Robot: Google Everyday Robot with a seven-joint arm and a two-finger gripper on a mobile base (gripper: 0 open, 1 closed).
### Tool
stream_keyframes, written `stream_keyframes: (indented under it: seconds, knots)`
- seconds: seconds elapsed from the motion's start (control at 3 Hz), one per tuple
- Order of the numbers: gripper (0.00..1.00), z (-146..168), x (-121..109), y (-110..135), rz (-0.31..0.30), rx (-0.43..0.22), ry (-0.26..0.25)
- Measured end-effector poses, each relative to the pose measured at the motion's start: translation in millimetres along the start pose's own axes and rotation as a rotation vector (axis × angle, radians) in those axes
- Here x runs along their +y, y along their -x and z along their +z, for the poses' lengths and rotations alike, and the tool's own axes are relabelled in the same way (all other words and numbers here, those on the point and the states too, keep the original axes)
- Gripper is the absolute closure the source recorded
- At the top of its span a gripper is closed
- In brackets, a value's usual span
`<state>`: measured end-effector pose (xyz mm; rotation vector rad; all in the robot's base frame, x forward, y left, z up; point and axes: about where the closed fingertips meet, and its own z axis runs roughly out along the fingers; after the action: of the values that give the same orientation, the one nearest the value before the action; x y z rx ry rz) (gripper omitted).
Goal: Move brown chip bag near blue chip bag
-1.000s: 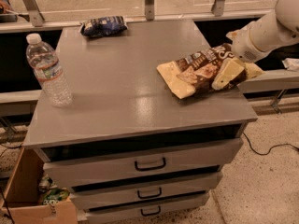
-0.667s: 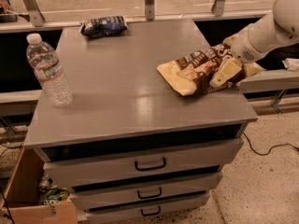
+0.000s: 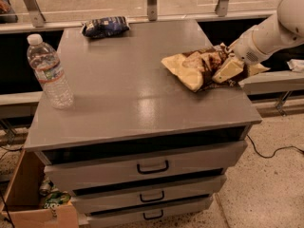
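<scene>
Camera view shows, at far left, a cardboard box (image 3: 28, 201) on the floor beside the drawer cabinet (image 3: 142, 167). On the cabinet's grey top, a water bottle (image 3: 50, 72) stands upright near the left edge, and the blue chip bag (image 3: 105, 26) lies at the back edge, left of centre. Well apart from it, at the right edge, lies the brown chip bag (image 3: 192, 68), and the gripper (image 3: 227, 70), reaching in from the right on a white arm (image 3: 270, 32), is closing its fingers on that bag's right end.
</scene>
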<state>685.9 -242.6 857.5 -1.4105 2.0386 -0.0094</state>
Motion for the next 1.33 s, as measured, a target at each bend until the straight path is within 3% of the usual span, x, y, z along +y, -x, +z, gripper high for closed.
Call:
stream_keyframes:
  seconds: [0.33,0.67,1.33]
  knots:
    - [0.89,-1.3,-0.5,0.8,0.000,0.000,0.000]
    - [1.00,-3.4,-1.4,2.2,0.000,0.000,0.000]
    - [1.00,-4.7,-2.0,3.0,0.000,-0.001,-0.001]
